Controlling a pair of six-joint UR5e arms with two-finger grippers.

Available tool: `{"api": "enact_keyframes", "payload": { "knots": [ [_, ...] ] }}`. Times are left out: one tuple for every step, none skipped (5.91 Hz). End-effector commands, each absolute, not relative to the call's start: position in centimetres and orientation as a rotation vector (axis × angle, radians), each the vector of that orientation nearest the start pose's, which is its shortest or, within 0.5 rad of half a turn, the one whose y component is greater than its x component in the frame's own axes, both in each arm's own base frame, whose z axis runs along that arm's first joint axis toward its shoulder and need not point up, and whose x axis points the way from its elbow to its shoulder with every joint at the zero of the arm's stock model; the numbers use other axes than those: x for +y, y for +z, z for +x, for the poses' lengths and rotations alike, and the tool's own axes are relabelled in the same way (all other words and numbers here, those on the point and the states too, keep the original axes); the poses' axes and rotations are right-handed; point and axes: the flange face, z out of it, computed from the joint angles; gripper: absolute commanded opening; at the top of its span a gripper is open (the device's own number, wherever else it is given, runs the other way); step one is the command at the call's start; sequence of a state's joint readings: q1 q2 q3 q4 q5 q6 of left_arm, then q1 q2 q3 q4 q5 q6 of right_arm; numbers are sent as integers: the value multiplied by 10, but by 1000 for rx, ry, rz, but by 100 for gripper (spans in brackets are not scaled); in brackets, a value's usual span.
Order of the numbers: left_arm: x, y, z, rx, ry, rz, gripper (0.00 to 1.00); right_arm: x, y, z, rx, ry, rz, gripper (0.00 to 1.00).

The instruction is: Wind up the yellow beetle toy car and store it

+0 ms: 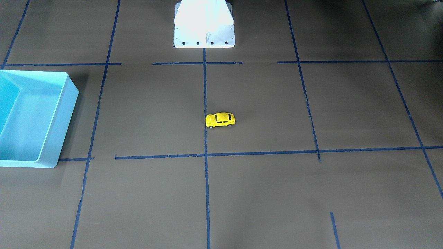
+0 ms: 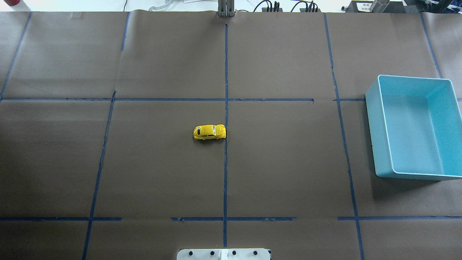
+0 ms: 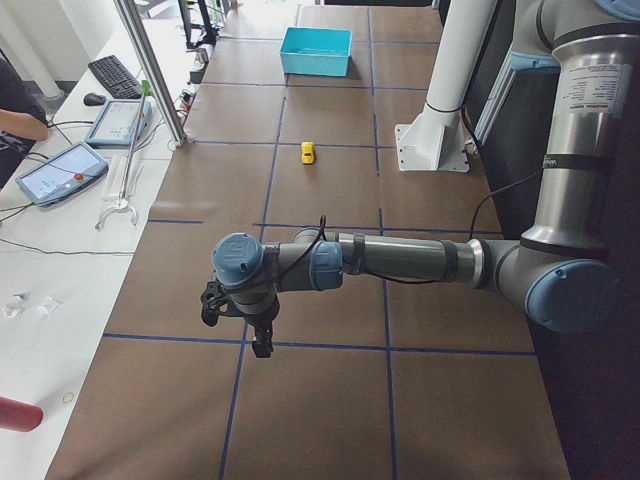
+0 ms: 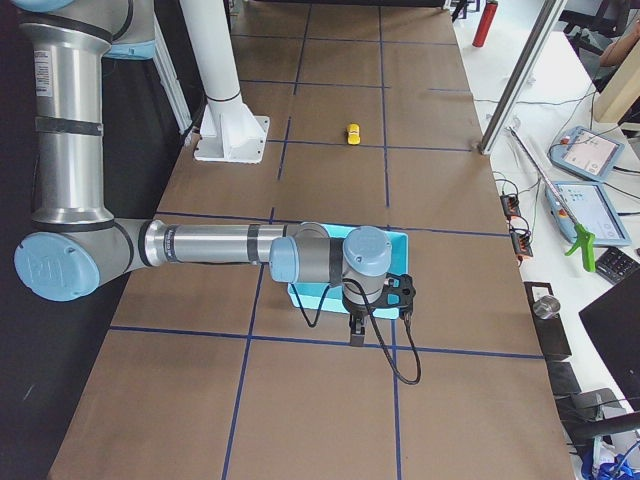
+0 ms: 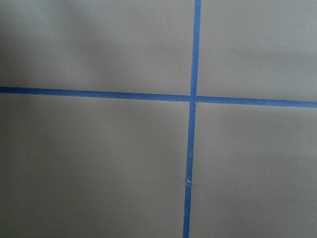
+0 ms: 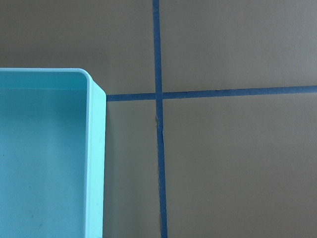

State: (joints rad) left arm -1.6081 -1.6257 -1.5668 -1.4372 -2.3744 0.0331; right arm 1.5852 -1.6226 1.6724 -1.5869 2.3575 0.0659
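we find the yellow beetle toy car [image 2: 209, 132] standing on its wheels near the middle of the bench [image 2: 288, 162], lying crosswise. in the overhead view one end of it just meets the central line of blue tape [image 2: 226, 72], and its body lies on the robot's left side of that line. nothing touches it.

the light blue bin [image 2: 377, 133] sits open-topped at the robot's right end of the bench, well apart from the car. the white pedestal [image 1: 204, 31] of the robot stands at the bench edge, in line with the central tape.

the left pincer [image 3: 238, 325] hangs above bare brown paper at the robot's left end, far from the car. its wrist camera shows only a crossing of tape lines. it appears only in the side view, so we cannot tell whether its fingers are apart or together.

the right pincer [image 4: 380, 310] hangs at the bin's end of the bench. its wrist camera looks down on one corner of the bin and a tape crossing just beside it. here too only a side view shows it, and we cannot tell how its fingers stand.
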Motion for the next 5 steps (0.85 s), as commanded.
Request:
{"api": "enact_keyframes", "payload": {
  "knots": [
    [-507, 646, -80, 806, -38, -54, 100, -469, 633, 70, -792, 64, 14, 100],
    [-508, 638, -80, 810, -27, -36, 100, -461, 631, 71, -794, 65, 17, 100],
    [-513, 618, -78, 813, -6, 3, 100, -461, 630, 71, -791, 64, 20, 100],
    [-526, 580, -50, 812, 81, 72, 100, -461, 630, 70, -791, 62, 20, 100],
    [-543, 521, 8, 819, 229, 152, 100, -460, 632, 71, -789, 65, 18, 100]
  ]
}}
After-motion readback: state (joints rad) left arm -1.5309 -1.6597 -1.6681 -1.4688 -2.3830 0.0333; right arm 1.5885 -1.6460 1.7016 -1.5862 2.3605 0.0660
